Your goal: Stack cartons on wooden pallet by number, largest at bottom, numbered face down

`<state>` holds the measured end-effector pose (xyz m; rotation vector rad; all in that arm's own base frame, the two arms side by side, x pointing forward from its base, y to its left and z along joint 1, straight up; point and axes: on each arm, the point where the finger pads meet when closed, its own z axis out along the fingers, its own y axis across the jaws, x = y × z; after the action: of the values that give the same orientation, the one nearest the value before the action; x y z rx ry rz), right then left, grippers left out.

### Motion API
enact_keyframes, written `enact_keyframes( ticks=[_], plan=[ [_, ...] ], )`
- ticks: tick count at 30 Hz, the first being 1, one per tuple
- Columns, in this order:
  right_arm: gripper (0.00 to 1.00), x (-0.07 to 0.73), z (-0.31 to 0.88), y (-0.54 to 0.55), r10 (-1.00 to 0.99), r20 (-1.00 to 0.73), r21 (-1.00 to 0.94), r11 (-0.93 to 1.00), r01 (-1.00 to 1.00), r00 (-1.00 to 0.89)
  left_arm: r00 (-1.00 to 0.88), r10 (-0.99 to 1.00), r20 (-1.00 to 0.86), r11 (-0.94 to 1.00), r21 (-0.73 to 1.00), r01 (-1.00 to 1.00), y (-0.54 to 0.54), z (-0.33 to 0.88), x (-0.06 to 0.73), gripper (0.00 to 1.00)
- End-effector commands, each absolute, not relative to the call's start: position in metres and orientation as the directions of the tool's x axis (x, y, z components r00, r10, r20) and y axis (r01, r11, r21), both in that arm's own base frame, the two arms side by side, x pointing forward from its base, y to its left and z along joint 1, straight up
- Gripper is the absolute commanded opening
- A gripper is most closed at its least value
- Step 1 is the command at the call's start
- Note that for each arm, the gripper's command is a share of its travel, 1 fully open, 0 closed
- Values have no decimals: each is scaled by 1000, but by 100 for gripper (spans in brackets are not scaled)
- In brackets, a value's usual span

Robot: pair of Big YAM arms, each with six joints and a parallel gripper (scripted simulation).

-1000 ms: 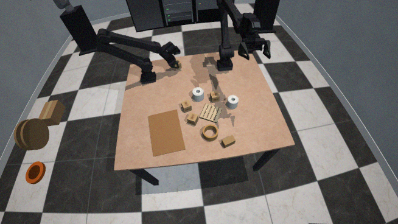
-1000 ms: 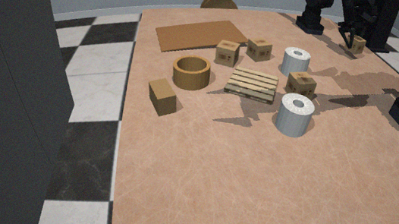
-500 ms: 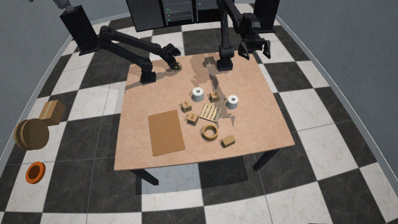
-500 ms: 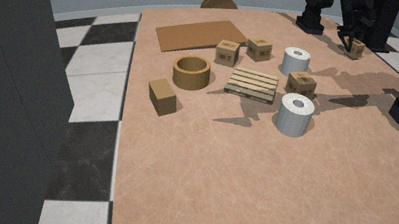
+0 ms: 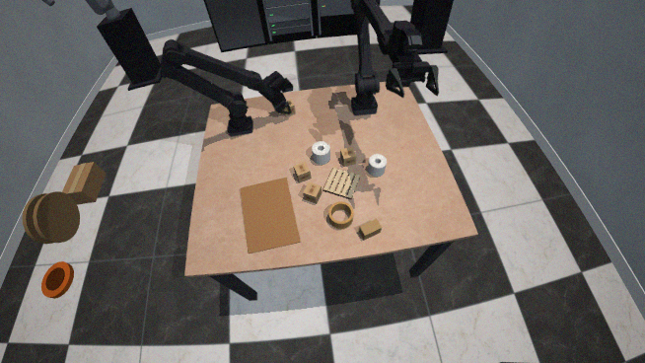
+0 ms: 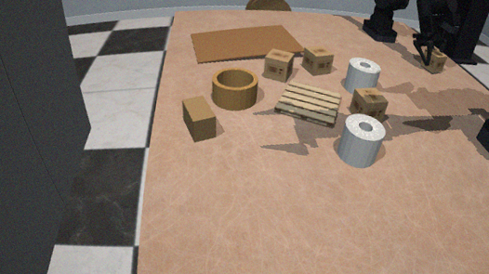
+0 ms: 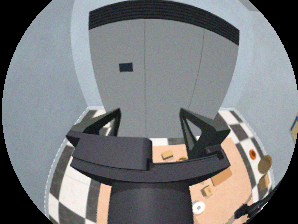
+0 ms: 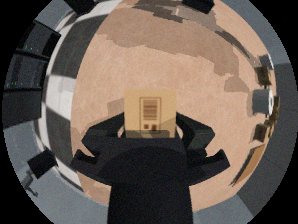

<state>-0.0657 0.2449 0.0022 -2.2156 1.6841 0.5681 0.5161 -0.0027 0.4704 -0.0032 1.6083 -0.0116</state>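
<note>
Loving the white paper rolls with grey sides (image 5: 321, 156) (image 6: 360, 142) against that black-and-white checkered stone floor (image 5: 533, 247) (image 6: 104, 198), and the rectangular flat board's (image 5: 269, 216) (image 6: 246, 43) plain brown.
</note>
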Motion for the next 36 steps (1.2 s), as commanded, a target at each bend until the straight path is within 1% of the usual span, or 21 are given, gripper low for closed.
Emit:
enact_keyframes(
  ticks=[1, 20, 21, 22, 23, 24, 36],
  plan=[
    [50, -66, 1, 249, -844, -491, 6, -253, -967, 217, 11, 0, -1000, 1000, 0, 0, 0, 498, 518, 100],
    [50, -66, -5, 249, -844, -490, 6, -253, -967, 218, 11, 0, -1000, 1000, 0, 0, 0, 498, 518, 100],
    [62, -66, -5, 249, -844, -490, 6, -253, -967, 218, 11, 0, -1000, 1000, 0, 0, 0, 498, 518, 100],
    [66, -66, -5, 249, -844, -490, 6, -253, -967, 218, 11, 0, -1000, 1000, 0, 0, 0, 498, 518, 100],
    [78, -69, 5, 258, -834, -509, 6, -253, -967, 215, 11, 0, -1000, 1000, 0, 0, 0, 498, 518, 100],
    [79, -70, 11, 263, -825, -523, 6, -253, -967, 213, 11, 0, -1000, 1000, 0, 0, 0, 498, 518, 100],
    [79, -74, 28, 272, -810, -547, 6, -257, -966, 212, 11, 0, -1000, 1000, 0, 0, 0, 498, 518, 100]
  ],
)
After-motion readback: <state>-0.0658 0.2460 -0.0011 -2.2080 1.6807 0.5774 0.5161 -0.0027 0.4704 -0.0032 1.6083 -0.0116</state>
